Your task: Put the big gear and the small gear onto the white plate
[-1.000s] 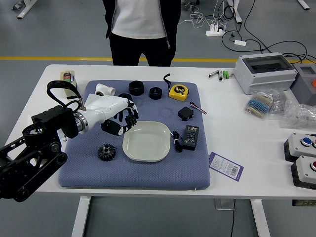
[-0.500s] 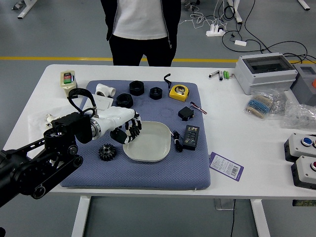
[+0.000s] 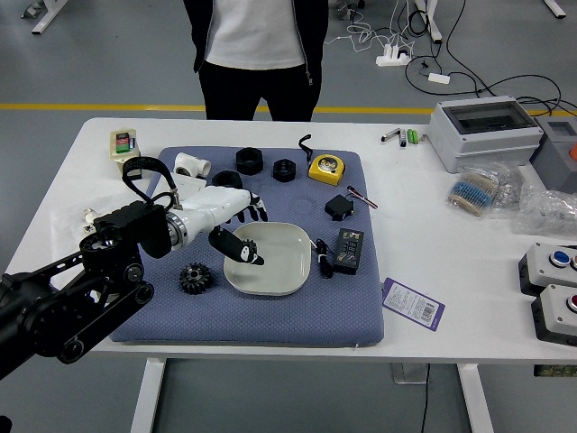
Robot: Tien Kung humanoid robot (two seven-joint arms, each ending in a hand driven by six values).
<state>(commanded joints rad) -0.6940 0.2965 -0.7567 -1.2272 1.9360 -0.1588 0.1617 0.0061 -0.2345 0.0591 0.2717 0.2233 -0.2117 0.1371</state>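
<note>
Fingers parted, one left robot hand [image 3: 256, 234] reaches over one white plate [image 3: 287, 262]; we cannot tell whether it touches anything, while one black gear [image 3: 196, 279] sits near the plate on one blue mat [image 3: 243, 326]

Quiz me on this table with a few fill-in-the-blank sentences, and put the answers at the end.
1. On the mat, the white plate sits to the picture's ____ of the toothed black gear.
2. The hand reaching in by the plate is the robot's ____ one.
3. The tape measure is black and ____.
4. The person stands at the table's ____ side.

Missing words: right; left; yellow; far
</note>
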